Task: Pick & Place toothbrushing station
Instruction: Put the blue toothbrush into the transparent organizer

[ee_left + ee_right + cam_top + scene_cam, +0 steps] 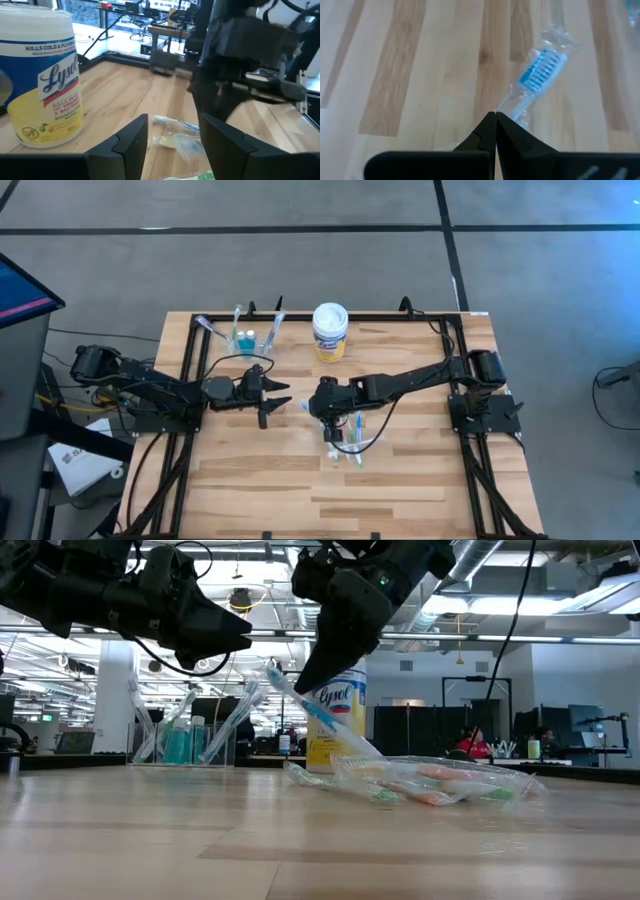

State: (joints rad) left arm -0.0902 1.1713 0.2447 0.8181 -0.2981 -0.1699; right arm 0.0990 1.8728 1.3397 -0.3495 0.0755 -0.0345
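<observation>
My right gripper (496, 118) hangs over the table's middle, shut on a blue-and-white toothbrush (322, 720) in a clear wrapper. Its blue-bristled head (540, 75) sticks out past the fingertips. Several more wrapped toothbrushes (430, 783) lie in a heap on the table under and beside that gripper. A clear cup (246, 338) at the far left holds toothbrushes and teal tubes upright. My left gripper (275, 402) hovers open to the left of the right gripper, pointing level at it with nothing between its fingers (131, 142). My right gripper pinches the wrapped toothbrush between its two fingertips on the neck (512, 107), just behind the head. The fingers (308, 675) slant down from above and lie across the brush. The brush is tilted, head up; its handle end (368, 750) slopes down to the heap, touching or not I cannot tell.
A white-lidded, yellow-labelled wipes tub (330, 331) stands at the far middle of the table, behind both grippers. Black frame rails (185, 370) run along the table's left, far and right sides. Bare wood (300, 490) lies toward the near edge.
</observation>
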